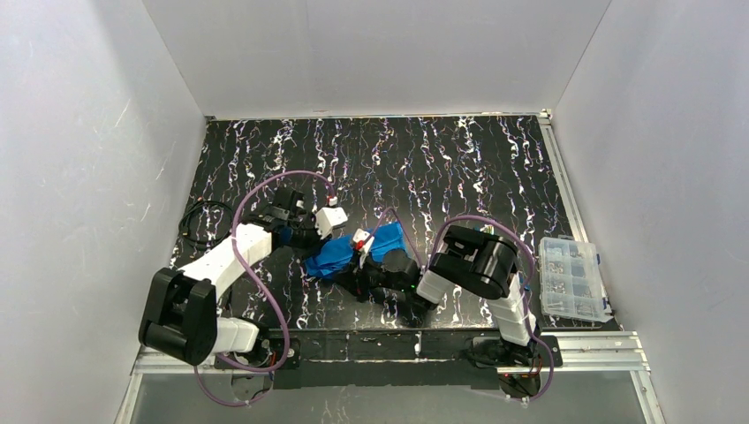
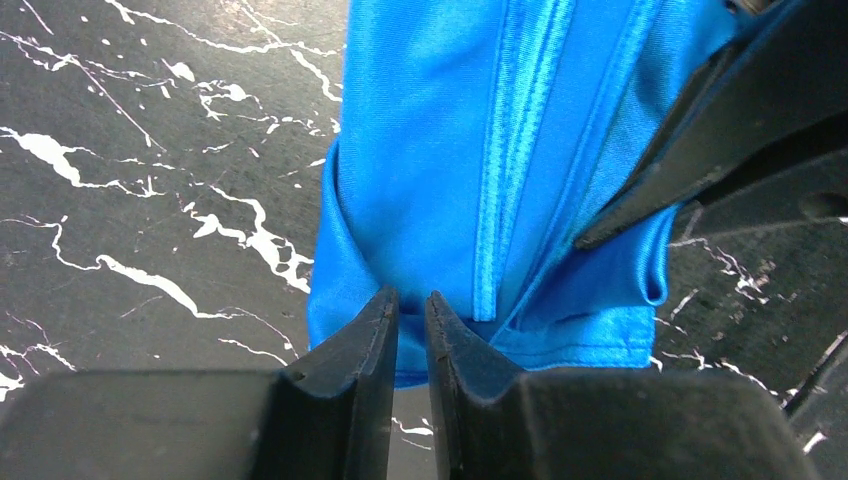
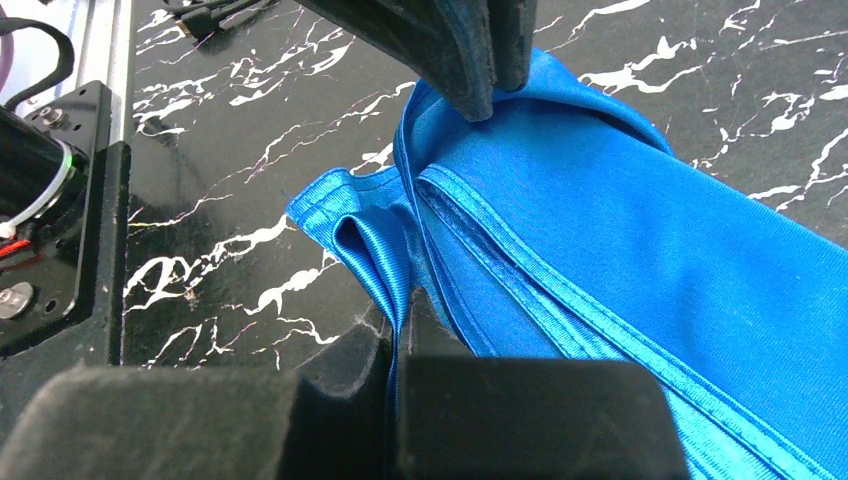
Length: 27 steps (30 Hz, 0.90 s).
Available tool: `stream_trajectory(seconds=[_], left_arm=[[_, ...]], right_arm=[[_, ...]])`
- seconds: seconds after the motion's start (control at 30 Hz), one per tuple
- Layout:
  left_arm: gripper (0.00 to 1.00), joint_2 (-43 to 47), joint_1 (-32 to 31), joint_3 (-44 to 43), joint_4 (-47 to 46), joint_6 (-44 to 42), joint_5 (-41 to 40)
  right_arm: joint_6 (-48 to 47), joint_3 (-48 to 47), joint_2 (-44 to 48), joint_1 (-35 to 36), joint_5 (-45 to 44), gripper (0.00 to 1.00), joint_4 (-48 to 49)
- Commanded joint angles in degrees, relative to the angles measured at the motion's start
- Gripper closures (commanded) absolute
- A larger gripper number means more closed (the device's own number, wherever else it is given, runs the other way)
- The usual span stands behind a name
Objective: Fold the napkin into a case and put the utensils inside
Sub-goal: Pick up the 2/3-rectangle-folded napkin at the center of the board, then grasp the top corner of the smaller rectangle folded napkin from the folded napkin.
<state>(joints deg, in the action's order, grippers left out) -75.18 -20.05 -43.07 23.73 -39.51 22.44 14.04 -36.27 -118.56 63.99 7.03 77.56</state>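
The bright blue napkin [image 1: 340, 254] lies bunched in folds on the black marbled table, between the two arms. My left gripper [image 2: 412, 300] is slightly open at the cloth's left end, with no cloth between its fingers; in the right wrist view its dark fingers [image 3: 470, 50] come down to that end from above. My right gripper [image 3: 400, 325] is shut on a thin pleat of the napkin [image 3: 620, 230] near a hemmed corner. In the top view the left gripper [image 1: 309, 240] and the right gripper [image 1: 364, 276] sit close together over the cloth. The utensils are out of view.
A clear plastic box of small parts [image 1: 572, 276] stands near the right rail. A coiled black cable [image 1: 199, 221] lies at the left of the table. Purple cables loop over both arms. White walls close in three sides.
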Motion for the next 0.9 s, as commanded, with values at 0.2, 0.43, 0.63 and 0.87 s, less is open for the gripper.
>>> stream_trajectory(seconds=[0.2, 0.43, 0.63, 0.87], left_arm=[[1.00, -4.1, -1.7, -2.6, -0.8, 0.6, -2.4], [1.00, -3.9, -2.0, -3.1, -0.6, 2.0, -2.9], [1.00, -3.3, -2.0, -2.3, -2.5, 2.6, -4.0], [1.00, 1.1, -2.0, 0.2, -4.9, 2.9, 0.5]], right_arm=[[10.2, -2.1, 3.3, -2.9, 2.3, 0.99, -1.9], [20.8, -3.7, 2.1, -5.9, 7.8, 0.99, 0.0], [28.4, -4.7, 3.5, -8.5, 13.4, 0.99, -2.2], [34.3, -5.1, 5.1, -10.5, 15.8, 0.99, -7.2]])
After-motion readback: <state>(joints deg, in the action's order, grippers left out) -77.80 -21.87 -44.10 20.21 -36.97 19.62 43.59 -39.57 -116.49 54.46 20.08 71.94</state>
